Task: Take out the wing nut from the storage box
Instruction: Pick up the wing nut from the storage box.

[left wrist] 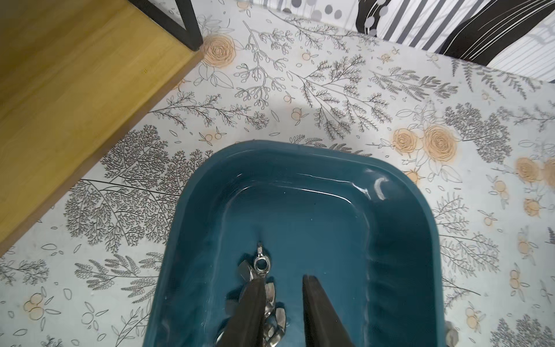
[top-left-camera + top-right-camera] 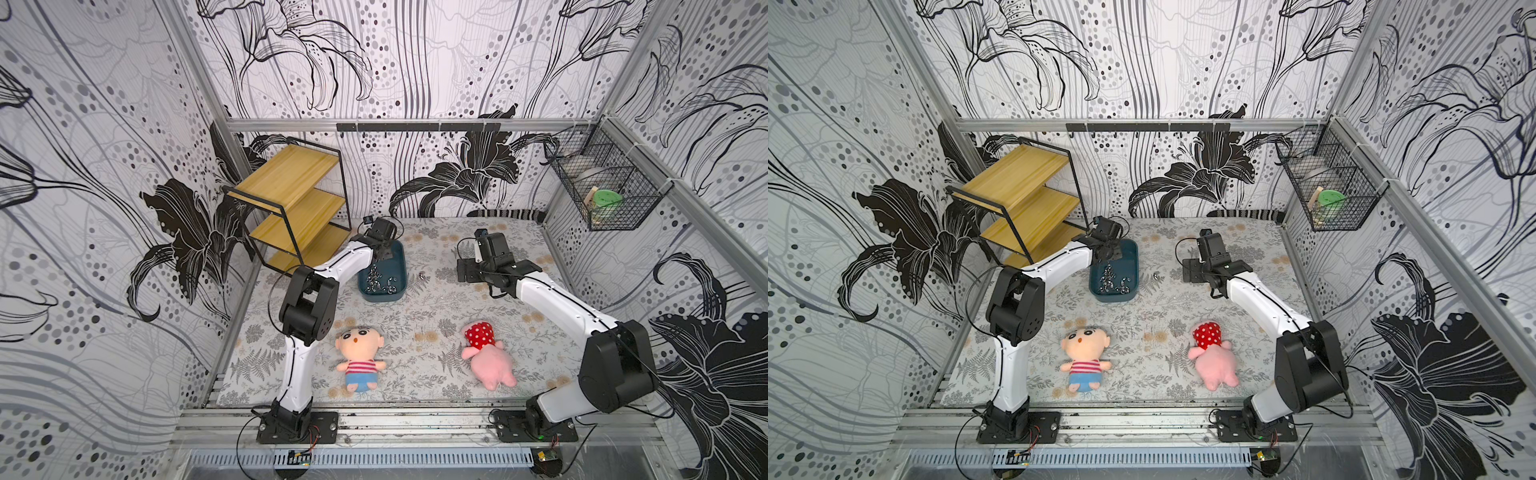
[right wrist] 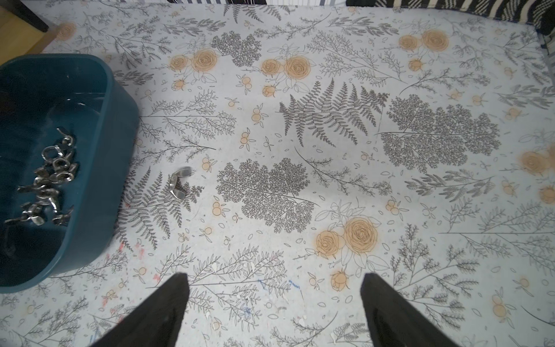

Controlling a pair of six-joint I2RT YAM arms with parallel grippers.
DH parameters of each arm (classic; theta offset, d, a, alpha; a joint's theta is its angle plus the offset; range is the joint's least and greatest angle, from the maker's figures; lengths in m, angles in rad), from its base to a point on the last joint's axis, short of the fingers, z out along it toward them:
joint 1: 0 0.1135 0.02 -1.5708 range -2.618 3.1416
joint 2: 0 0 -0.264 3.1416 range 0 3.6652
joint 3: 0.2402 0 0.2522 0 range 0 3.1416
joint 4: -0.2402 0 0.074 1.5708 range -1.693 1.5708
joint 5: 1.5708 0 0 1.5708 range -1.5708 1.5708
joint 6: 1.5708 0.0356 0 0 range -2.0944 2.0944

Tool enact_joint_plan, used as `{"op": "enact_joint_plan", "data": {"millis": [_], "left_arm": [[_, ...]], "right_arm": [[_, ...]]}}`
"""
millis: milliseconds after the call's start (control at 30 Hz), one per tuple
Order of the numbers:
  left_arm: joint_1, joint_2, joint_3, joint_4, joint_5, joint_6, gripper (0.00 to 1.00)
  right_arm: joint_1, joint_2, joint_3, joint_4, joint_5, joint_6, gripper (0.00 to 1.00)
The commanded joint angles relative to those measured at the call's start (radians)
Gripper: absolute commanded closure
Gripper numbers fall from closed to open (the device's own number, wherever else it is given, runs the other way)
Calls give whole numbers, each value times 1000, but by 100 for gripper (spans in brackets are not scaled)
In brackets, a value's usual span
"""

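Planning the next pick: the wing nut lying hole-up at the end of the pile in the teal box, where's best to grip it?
Probably from straight above, pinching the wing nut across its hub: it lies hole-up at the end of the pile, with bare storage box floor beside it.

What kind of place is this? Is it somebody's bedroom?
Probably a robot test booth, not a bedroom: a left arm and right arm bolted to a metal rail, patterned panel walls, a plush doll set out.

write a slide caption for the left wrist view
Left gripper inside dark teal plastic storage box, jaws parted over silver metal wing nuts
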Motion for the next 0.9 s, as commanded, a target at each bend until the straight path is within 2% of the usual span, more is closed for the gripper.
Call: {"op": "enact_joint_plan", "data": {"millis": [0,233,867], "left_arm": [[5,61,62,15,-26,12,72],[7,126,113,-16,-102,27,71],[30,186,128,-14,-80,30,71]], "right_arm": [[16,14,26,-28,5,-7,4],[25,25,29,-34,11,-5,4],[39,64,52,-36,18,-7,4]]}}
